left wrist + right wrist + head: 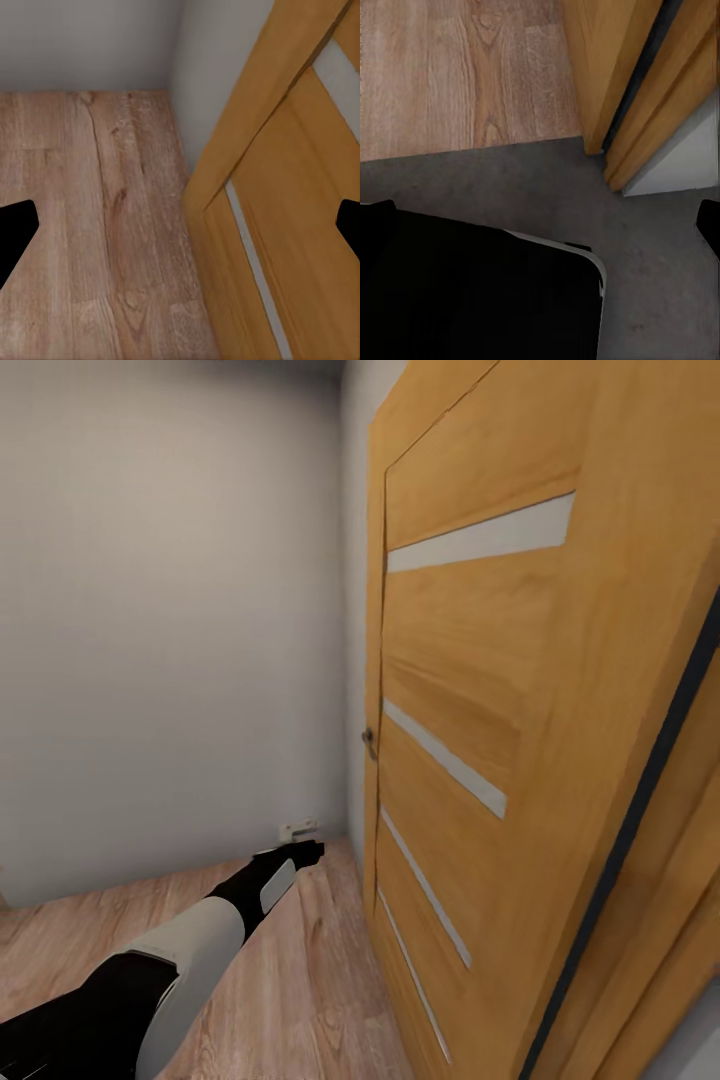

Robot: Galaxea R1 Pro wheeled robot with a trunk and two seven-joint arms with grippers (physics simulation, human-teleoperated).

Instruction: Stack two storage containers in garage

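Left arm [200, 950] reaches toward the far corner, its gripper [180, 232] spread and empty; steering well means clearing the open door [500, 710] onto the wood plank floor.

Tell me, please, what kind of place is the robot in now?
Probably an indoor doorway or passage corner: an open wooden door with pale strips, plain grey walls, and light plank flooring meeting dark grey concrete at the threshold.

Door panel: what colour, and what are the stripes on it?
The door is honey-orange wood with narrow pale grey-white strips set across it; clearest in the head view.
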